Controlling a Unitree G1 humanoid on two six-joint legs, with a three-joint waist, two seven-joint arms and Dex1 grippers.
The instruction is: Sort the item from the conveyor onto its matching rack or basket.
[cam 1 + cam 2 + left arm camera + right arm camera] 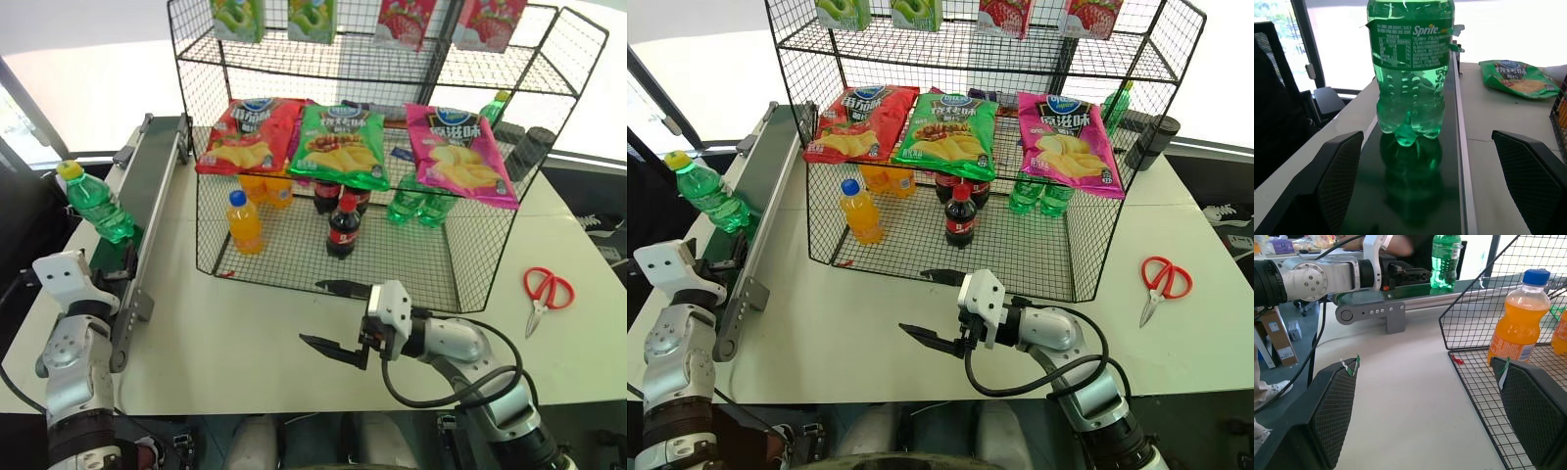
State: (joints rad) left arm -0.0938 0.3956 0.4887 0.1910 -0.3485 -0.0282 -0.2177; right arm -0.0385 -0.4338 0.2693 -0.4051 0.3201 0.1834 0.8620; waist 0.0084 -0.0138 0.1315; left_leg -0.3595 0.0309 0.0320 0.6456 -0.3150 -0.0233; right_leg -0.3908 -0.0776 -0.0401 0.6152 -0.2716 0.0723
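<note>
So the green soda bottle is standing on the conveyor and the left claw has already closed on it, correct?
Not quite. The green soda bottle is standing on the conveyor, but the left claw has not closed on it: in the left wrist view both fingers stand wide apart, short of the bottle and touching nothing.

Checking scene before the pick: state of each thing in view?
green bottle: upright on the conveyor, not gripped
left pincer: open, facing the green bottle
right pincer: open, empty, over the table
orange bottle: upright, capped, on the rack bottom tier
cola bottle: upright, capped, same tier
scissors: closed, flat on table
</note>
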